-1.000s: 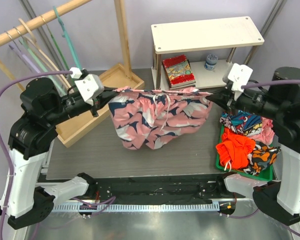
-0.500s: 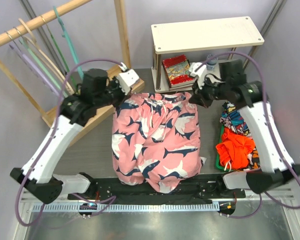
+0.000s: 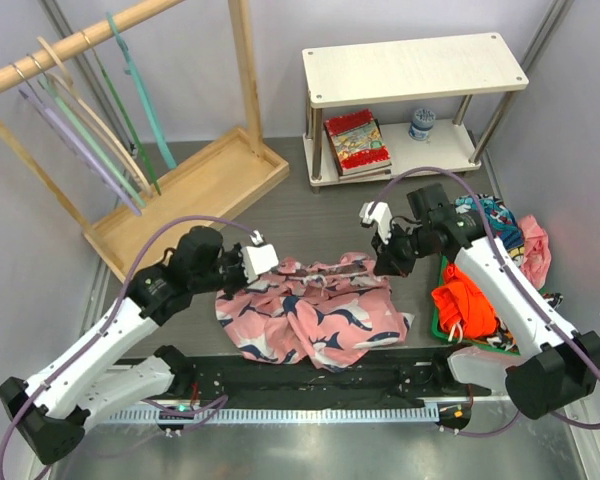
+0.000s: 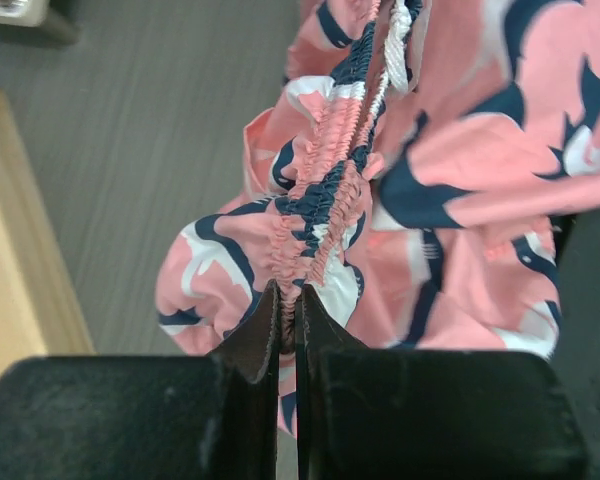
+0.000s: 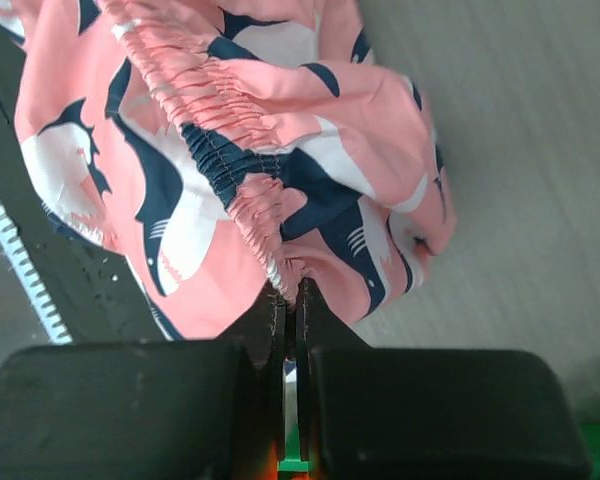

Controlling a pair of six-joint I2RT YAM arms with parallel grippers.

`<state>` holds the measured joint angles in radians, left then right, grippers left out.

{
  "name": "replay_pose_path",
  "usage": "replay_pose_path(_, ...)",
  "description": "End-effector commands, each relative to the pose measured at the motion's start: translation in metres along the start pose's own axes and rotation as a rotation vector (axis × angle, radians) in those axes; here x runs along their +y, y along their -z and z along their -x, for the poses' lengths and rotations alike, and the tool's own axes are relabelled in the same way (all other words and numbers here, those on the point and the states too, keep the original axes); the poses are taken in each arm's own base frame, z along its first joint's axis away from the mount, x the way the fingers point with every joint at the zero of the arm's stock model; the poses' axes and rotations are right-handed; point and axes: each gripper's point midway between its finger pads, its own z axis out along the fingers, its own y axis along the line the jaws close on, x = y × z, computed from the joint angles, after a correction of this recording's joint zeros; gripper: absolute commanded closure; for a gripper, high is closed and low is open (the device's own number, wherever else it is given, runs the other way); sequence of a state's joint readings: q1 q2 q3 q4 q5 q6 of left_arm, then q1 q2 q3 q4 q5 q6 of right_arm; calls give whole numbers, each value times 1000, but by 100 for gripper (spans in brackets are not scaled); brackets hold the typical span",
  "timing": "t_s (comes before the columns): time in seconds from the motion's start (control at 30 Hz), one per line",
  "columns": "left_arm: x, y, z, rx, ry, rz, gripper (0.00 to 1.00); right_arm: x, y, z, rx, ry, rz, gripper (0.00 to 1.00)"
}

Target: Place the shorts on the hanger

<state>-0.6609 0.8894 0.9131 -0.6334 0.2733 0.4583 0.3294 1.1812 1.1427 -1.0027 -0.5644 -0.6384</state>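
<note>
Shorts bunched at tabletop near edge. Left tool and right tool each pinched closed on waistband. Thin elastic bite could slip when lifted.

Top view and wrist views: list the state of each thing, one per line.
shorts, crumpled on the table, waistband pinched at both ends.
left gripper, shut on the shorts.
right gripper, shut on the shorts.
hanger, hanging on the wooden rail, empty.
orange-red garment, heaped in the green tray.

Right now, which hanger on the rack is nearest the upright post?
The thin teal plastic hanger, rightmost on the wooden rail, nearest the upright post; the dark green hanger and the rest hang left of it.
</note>
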Motion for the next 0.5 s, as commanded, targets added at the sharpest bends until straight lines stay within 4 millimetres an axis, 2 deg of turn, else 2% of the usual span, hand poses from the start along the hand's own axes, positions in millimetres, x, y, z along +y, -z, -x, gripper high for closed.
replay_pose_path(0.0, -11, -15, -14, 62, -24, -34, 100, -10, -10, 16, -43, -24, -28, 99)
replay_pose_path(0.03, -1, -18, -8, 59, -21, 4, 100, -24, -13, 22, -33, -25, -60, 99)
replay_pose_path(0.07, 18, -18, 11, 37, -29, 62, 100, -39, -1, 50, -75, 5, -105, 99)
replay_pose_path(0.13, 56, -31, 27, 49, -31, 172, 100, -63, 11, 77, -107, 17, -176, 99)
replay_pose_path(0.17, 91, -20, 55, -1, -21, 272, 100, -81, 22, 107, -149, 39, -218, 99)
replay_pose_path(0.2, 116, -16, 72, -29, -1, 348, 100, -96, 32, 120, -171, 44, -262, 99)
replay_pose_path(0.23, 133, -29, 75, -7, 20, 364, 100, -109, 39, 130, -174, 48, -303, 99)
replay_pose_path(0.27, 165, -7, 114, -90, 29, 443, 100, -125, 56, 158, -219, 78, -356, 99)
replay_pose_path(0.3, 184, -1, 124, -95, 48, 504, 100, -134, 65, 167, -232, 81, -382, 99)
replay_pose_path(0.33, 198, 0, 134, -109, 47, 527, 100, -137, 73, 173, -236, 81, -394, 99)
replay_pose_path(0.37, 212, 20, 162, -172, 28, 575, 100, -140, 90, 192, -274, 110, -422, 99)
replay_pose_path(0.4, 217, 28, 170, -192, 14, 591, 100, -137, 98, 197, -282, 120, -427, 99)
replay_pose_path(0.47, 210, 43, 185, -244, -52, 573, 100, -126, 103, 194, -272, 123, -406, 99)
